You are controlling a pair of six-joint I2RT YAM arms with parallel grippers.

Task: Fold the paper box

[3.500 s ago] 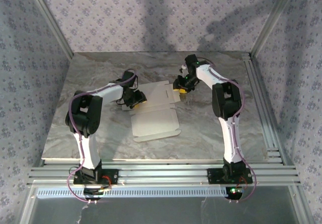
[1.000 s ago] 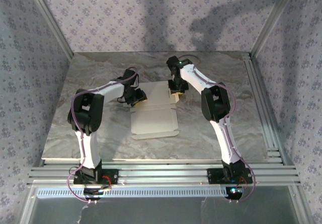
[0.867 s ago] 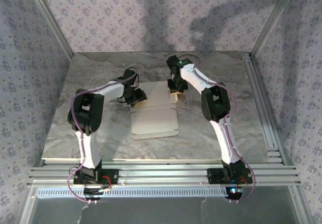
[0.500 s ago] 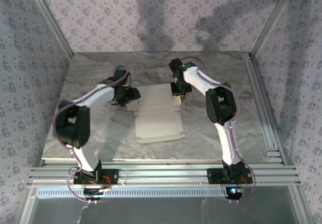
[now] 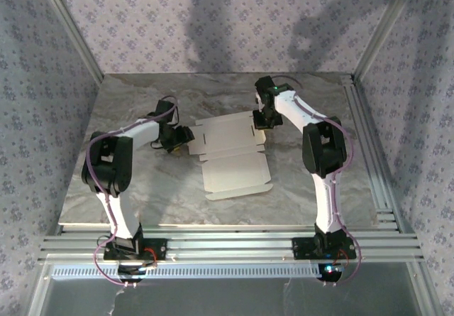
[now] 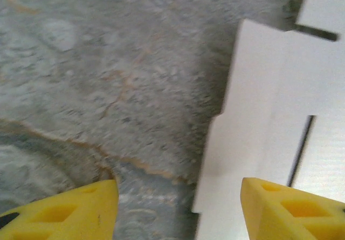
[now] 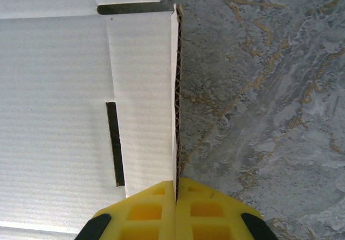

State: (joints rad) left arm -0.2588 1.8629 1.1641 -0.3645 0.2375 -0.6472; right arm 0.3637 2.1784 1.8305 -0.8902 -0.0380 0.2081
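The paper box lies unfolded and white side up in the middle of the marble table. In the right wrist view its side flap stands raised, corrugated edge toward the camera. My right gripper is shut on that flap's edge; from above, the right gripper sits at the card's far right corner. My left gripper is open just off the card's left side. In the left wrist view, the paper box's left edge lies flat between the left gripper's two yellow fingers, untouched.
Grey marble table spreads bare to the left, right and front of the card. Patterned walls close the back and sides. An aluminium rail frame runs along the near edge by the arm bases.
The right gripper has shut on the card's right flap and drawn the card a little to the right. The left gripper has opened and backed off the card to the left.
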